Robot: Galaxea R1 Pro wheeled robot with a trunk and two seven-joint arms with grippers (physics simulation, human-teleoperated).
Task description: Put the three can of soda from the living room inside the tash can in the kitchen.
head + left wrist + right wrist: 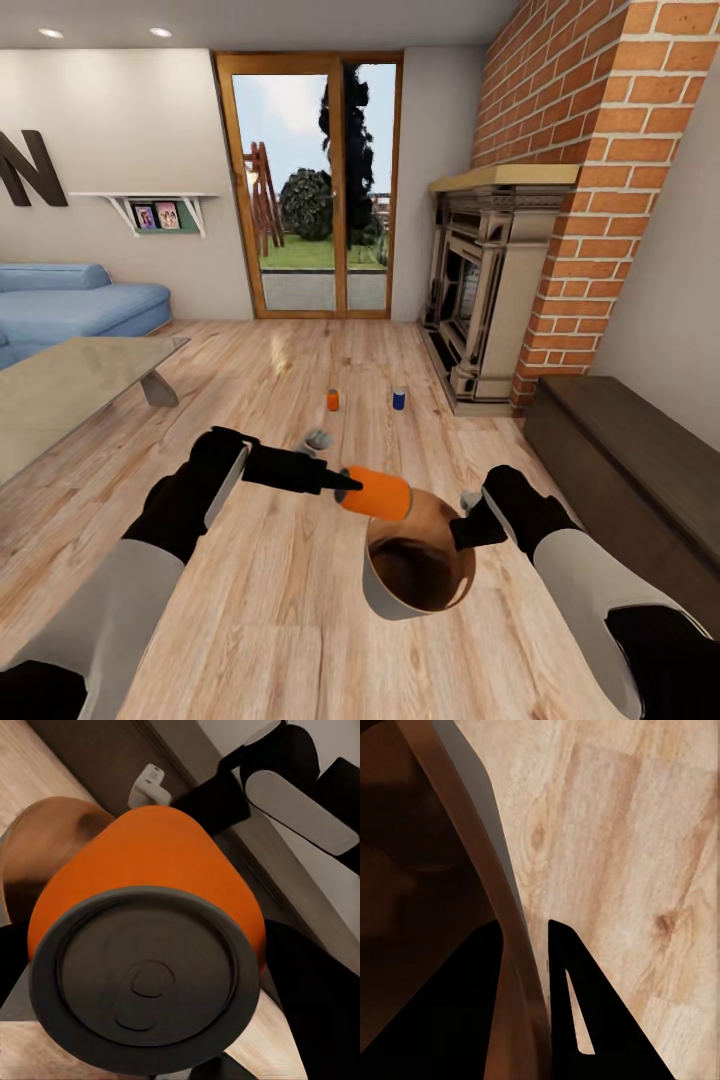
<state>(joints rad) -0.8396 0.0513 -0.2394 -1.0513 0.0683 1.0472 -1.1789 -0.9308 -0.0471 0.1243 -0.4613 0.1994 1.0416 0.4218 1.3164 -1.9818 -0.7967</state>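
I am in the living room. My left gripper (347, 485) is shut on an orange soda can (378, 494) (150, 870), held on its side over the far left rim of the trash can (385, 598). The bin is tilted, showing its brown-orange inside (41, 844). My right gripper (466, 522) (523, 990) is shut on the bin's rim (484, 832), one finger inside and one outside. A second orange can (333, 401) and a blue can (399, 399) stand upright on the wood floor further ahead.
The small grey object (318, 438) just beyond my left gripper is part of my arm. The glass coffee table (70, 385) and blue sofa (70, 300) are at left. The brick fireplace (490, 290) and a dark low cabinet (640, 470) are at right. Glass doors (310, 180) are ahead.
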